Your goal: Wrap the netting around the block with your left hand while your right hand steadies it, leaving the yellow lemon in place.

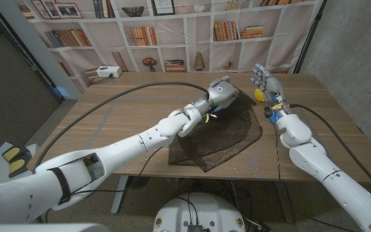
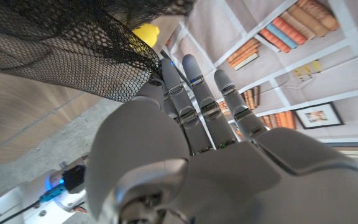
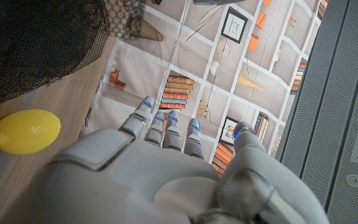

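**Inspector:** What surrounds the work area?

**Assistant:** A wooden table carries the items. Behind it hangs a printed bookshelf backdrop, and a white power strip sits at the table's far left. A black cable runs across the tabletop towards the left arm.

**Inspector:** The task items?

**Assistant:** The black netting is spread over the table's centre, bunched up at its far end. The block cannot be made out; the netting and the left hand cover that spot. The yellow lemon lies on the table beside the netting's far right edge, apart from it, just by the right hand.

**Inspector:** The hands?

**Assistant:** The left hand is on the raised far end of the netting; in the left wrist view its fingers reach straight out beside the mesh, and the hand grips it. The right hand stands near the lemon, fingers extended and apart, holding nothing.
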{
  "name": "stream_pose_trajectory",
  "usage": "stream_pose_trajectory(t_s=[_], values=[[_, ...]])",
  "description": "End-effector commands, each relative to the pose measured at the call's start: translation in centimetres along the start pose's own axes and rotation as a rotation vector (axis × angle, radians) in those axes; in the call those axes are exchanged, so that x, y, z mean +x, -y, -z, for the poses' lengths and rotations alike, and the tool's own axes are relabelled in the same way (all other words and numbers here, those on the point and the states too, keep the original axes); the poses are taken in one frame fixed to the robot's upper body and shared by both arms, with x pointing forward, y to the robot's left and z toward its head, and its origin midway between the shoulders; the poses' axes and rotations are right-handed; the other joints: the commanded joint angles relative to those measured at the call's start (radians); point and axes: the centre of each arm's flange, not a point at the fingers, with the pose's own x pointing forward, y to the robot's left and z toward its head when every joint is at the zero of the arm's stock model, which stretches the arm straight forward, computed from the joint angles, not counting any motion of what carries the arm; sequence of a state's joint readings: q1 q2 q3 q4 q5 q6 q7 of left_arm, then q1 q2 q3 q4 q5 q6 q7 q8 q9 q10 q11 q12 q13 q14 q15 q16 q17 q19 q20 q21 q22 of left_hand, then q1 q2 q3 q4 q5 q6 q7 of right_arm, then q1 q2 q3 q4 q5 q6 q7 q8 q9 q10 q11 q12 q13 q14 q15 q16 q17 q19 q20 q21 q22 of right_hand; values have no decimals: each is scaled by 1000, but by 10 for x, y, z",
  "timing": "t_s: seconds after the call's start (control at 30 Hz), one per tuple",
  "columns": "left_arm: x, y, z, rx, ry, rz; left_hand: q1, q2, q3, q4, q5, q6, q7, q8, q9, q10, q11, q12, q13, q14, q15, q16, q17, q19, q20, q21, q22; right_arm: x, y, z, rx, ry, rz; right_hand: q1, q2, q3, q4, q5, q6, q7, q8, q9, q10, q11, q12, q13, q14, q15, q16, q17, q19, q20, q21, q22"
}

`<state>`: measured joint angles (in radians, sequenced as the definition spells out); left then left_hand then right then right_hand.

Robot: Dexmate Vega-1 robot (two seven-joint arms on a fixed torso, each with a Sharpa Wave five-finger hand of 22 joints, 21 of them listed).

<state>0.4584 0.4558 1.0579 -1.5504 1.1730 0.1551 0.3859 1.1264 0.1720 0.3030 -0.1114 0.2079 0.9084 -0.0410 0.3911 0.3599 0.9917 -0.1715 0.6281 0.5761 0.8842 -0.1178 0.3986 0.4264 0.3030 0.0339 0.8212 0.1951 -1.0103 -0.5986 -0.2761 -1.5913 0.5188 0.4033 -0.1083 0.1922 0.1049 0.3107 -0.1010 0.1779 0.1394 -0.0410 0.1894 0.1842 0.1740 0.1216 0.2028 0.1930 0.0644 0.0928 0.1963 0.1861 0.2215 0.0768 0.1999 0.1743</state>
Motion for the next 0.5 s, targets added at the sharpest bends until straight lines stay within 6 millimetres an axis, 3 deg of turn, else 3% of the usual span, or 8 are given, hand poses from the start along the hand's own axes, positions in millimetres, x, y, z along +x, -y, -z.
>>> stream_pose_trajectory(t_s=[0.03,0.5], values=[[-17,-23,39,19,-158,-66,-7,5,6,11,12,10,1,12,14,-36,-27,12,13,6,-108,-10,2,2,8,7,1,8,-6,1,-3,-9,-14,0,-5,2,-4,4,13,0,9,1,14,-2,9,4,8,1,4,1,10,-1,6,5],[-46,-53,68,46,-287,-110,-10,-3,26,21,26,52,-2,36,28,-30,-29,29,19,33,-111,-37,4,-4,9,12,0,26,-17,2,-7,-14,-49,2,-3,5,-5,5,16,1,9,1,15,-3,8,4,10,0,4,2,12,-2,6,5]])
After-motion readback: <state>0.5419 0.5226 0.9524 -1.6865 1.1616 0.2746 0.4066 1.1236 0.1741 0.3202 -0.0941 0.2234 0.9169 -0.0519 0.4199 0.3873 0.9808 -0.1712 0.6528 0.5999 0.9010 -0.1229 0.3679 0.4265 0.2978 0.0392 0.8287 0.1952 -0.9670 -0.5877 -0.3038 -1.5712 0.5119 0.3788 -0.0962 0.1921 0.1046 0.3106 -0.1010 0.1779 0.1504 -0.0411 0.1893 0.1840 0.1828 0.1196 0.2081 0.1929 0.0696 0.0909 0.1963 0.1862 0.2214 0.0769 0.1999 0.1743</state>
